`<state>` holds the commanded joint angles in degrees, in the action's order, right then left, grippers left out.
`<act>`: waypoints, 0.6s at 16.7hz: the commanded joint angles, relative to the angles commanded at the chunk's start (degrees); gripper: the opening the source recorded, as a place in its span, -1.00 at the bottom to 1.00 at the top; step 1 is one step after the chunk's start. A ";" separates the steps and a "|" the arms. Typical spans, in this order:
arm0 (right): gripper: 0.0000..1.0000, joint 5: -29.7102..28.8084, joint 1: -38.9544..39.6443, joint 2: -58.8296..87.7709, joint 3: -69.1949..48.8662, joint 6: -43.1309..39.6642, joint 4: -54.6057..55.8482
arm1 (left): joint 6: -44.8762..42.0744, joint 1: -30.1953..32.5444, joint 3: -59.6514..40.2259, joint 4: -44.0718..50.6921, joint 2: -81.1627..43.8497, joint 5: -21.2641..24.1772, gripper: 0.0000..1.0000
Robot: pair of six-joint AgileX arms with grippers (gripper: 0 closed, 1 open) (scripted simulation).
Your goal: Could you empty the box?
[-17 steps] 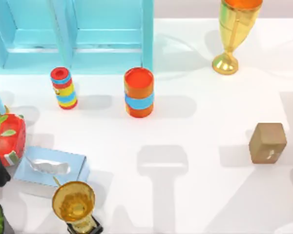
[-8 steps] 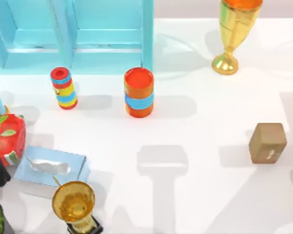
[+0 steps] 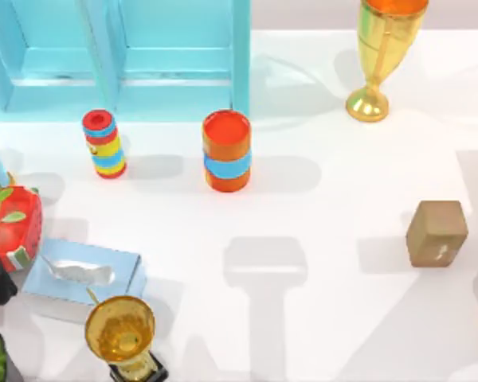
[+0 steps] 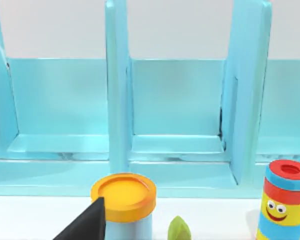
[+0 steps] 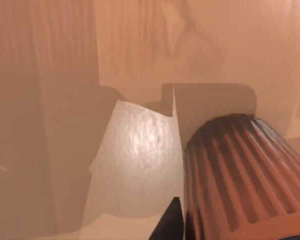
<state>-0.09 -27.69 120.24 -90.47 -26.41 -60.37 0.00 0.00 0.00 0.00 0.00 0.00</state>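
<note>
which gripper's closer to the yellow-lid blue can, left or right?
Left. The left gripper sits right beside the can, at the table's left edge. The right gripper is away from it, next to a ribbed orange object.

two gold trophies [image 3: 380, 56], two striped cans [image 3: 226, 150], one brown box [image 3: 436, 233], one tissue pack [image 3: 81, 272], one blue shelf [image 3: 135, 56]
</note>
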 joint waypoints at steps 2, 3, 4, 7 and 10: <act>-1.00 0.00 0.00 0.00 0.00 0.00 0.00 | 0.00 0.00 0.00 0.00 0.00 0.00 1.00; -1.00 0.00 0.00 0.00 0.00 0.00 0.00 | 0.00 0.00 0.00 0.00 0.00 0.00 1.00; -1.00 0.00 0.00 0.00 0.00 0.00 0.00 | 0.00 0.00 0.00 0.00 0.00 0.00 1.00; -1.00 0.00 0.00 0.00 0.00 0.00 0.00 | 0.00 0.00 0.00 0.00 0.00 0.00 1.00; -1.00 0.01 0.10 -0.06 -0.02 0.08 -0.02 | 0.00 0.00 0.00 0.00 0.00 0.00 1.00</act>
<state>-0.07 -27.59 120.18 -90.49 -26.33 -60.39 0.00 0.00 0.00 0.00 0.00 0.00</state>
